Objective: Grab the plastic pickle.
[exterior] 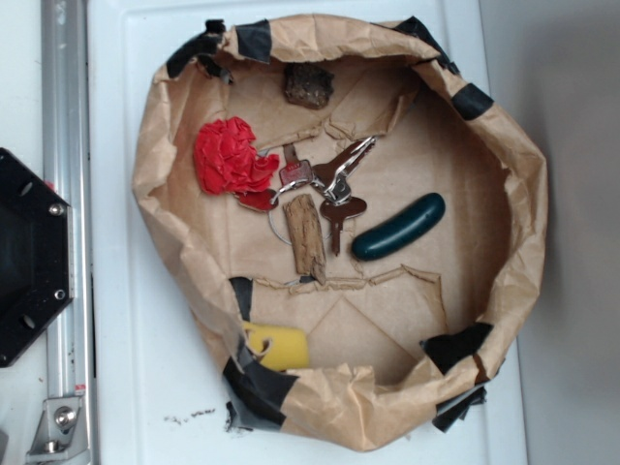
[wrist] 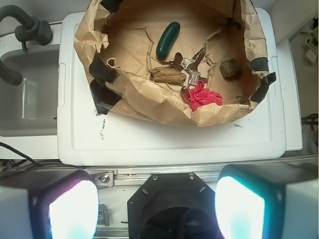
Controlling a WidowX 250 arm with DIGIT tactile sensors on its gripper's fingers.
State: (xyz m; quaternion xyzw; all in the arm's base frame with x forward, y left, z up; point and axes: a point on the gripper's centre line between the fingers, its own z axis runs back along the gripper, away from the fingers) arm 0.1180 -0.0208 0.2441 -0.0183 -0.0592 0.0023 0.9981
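The gripper (wrist: pixel 157 206) stands apart, well short of the plastic pickle (exterior: pixel 398 227) lying in the paper bag (exterior: pixel 528 208) beside the keys (exterior: pixel 334 184); glossy roundness risks slipping, or snagging keys.

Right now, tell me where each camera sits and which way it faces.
Exterior: overhead, looking straight down into the paper bag; only a black part of the robot at the left edge.
Wrist: on the arm, back from the bag, looking forward and down; two blurred gripper fingers fill the bottom corners.
Shared: plastic pickle, keys, wooden stick, red crumpled piece.
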